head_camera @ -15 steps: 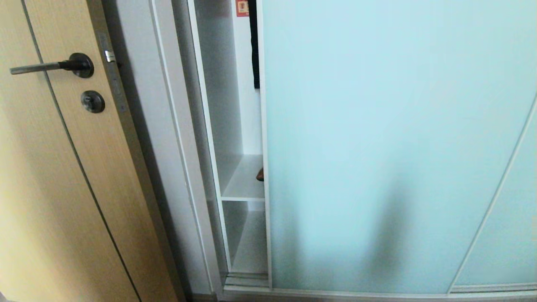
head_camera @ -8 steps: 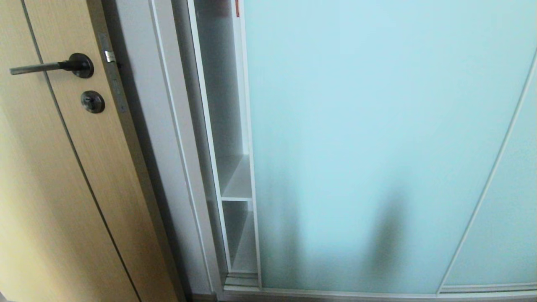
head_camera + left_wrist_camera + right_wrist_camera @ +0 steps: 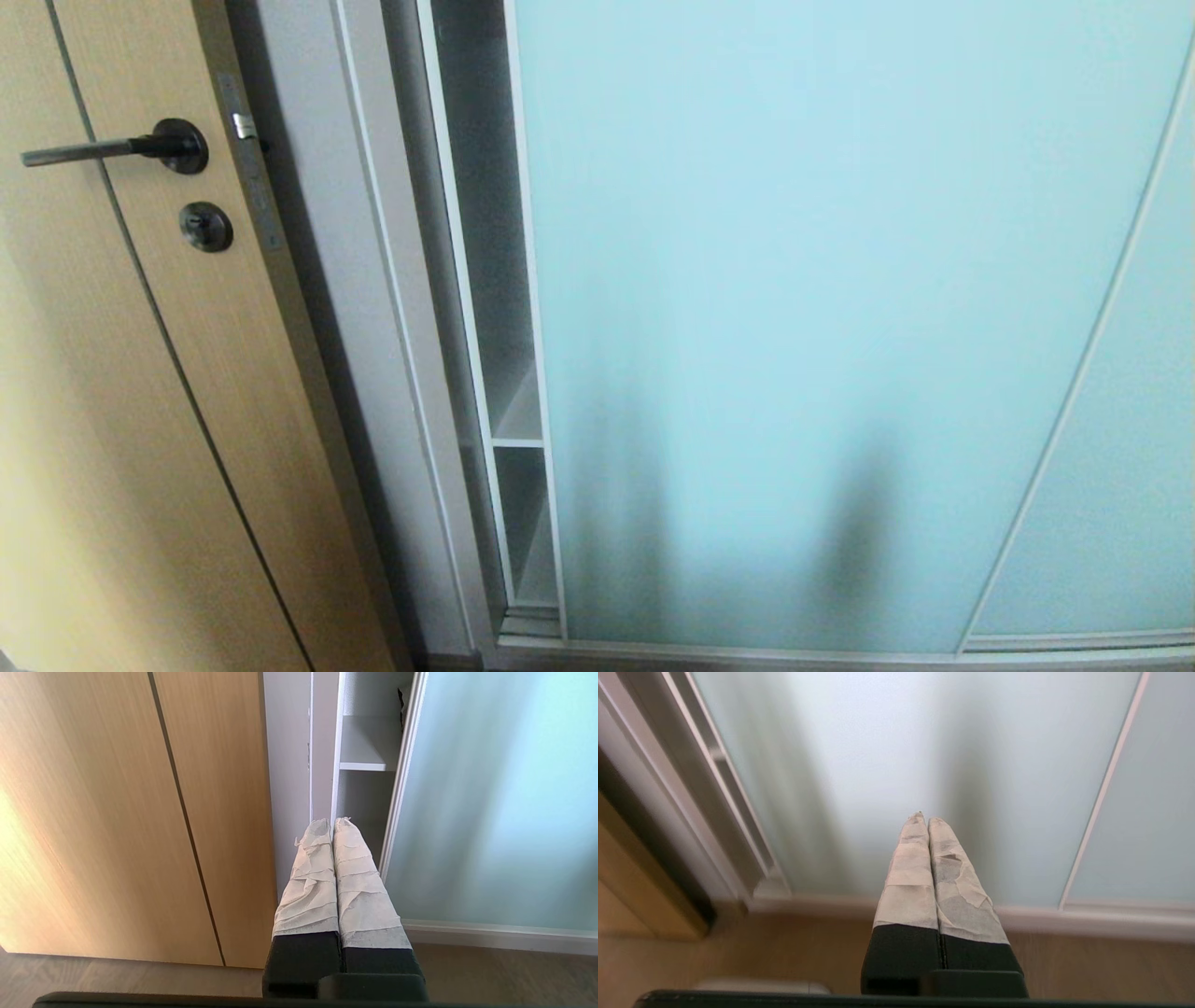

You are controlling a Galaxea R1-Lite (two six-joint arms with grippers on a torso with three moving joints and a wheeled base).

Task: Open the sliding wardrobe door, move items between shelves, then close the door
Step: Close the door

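Closing step in hand. Door (image 3: 822, 327) nearly shut: only a thin gap at its left edge, shelf (image 3: 519, 425) edge showing through it. Clothes not visible. My right gripper (image 3: 923, 817), fingers pressed together, empty, presses on the glass, sliding the door left. Left gripper (image 3: 331, 822) likewise closed, empty, parked low by the gap. Next: keep nudging door leftward to the frame, gently.

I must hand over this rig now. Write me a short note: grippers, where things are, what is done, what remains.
Left gripper: shut, empty, low before the gap.
Right gripper: shut, empty, fingertips against the glass, pushing the door.
Sliding wardrobe door: nearly closed; a narrow gap remains at its left edge.
Shelves: only a sliver shows; the clothes cannot be judged, only a dark scrap shows in the left wrist view.
Left: close that last gap.
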